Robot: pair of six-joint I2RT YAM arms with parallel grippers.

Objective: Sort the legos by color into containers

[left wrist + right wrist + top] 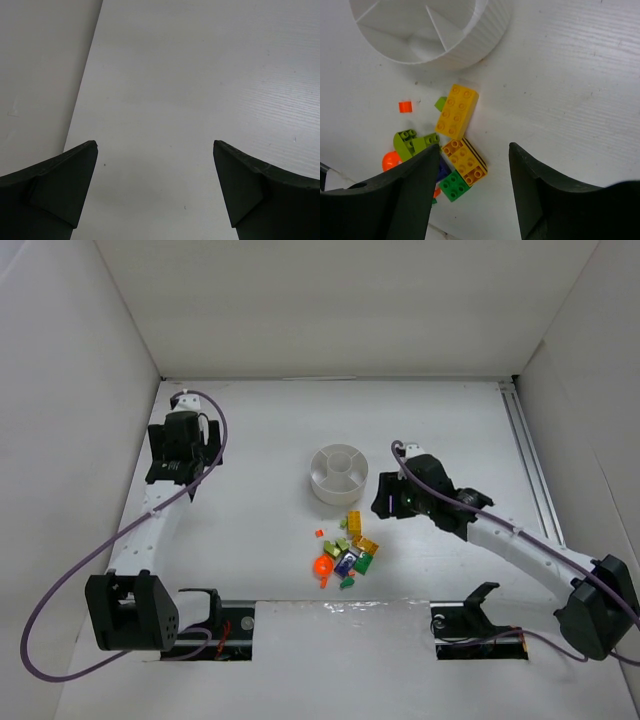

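- Right gripper (474,150) hangs tilted down over the legos (345,548), its jaws spread wide with nothing between them. The gap looks set to straddle a single brick.
- Under that gap lies an amber brick (465,161) with a dark stripe, its near corner touching a green brick (454,186).
- Just beyond is a yellow brick (456,111), at the pile's far edge. It looks like the easiest one to take cleanly.
- Off to one side sit lime pieces (412,141), a dark blue brick (442,170) partly hidden by a finger, and an orange round piece (390,161). A small orange tile (405,106) lies apart from the rest.
- Past the yellow brick, near but not touching, stands the white dish (470,55). The compartments that show are bare, so I judge sorting has not begun.
- Left gripper (154,145), also spread and holding nothing, sits well apart over plain table (260,440), probably to keep the pile free for its partner.
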